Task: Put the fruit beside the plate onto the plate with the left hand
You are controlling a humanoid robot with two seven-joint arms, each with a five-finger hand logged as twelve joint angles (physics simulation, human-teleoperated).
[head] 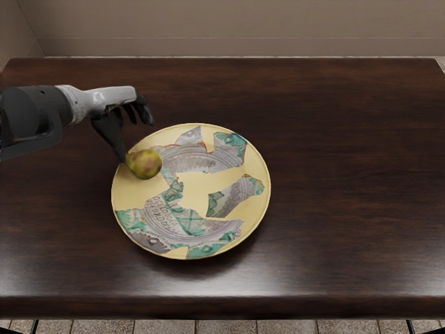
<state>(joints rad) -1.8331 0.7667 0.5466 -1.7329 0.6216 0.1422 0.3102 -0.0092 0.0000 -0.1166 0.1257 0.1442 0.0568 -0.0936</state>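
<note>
Evidently, the fruit [143,163] lay on the plate [259,163], at its upper-left edge just inside the rim. One dark finger [115,139] of the left hand [119,117] reached down to the fruit's left side; contact could not be confirmed. The remaining fingers were curled downward, close together, gripping nothing. The plate sat on a dark wooden table [348,125].

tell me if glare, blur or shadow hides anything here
Head view: sharp, no blur; soft sheen on the dark table, no harsh glare; the plate throws a faint shadow off its lower rim; the dark left hand blends into the tabletop beside the pear.
</note>
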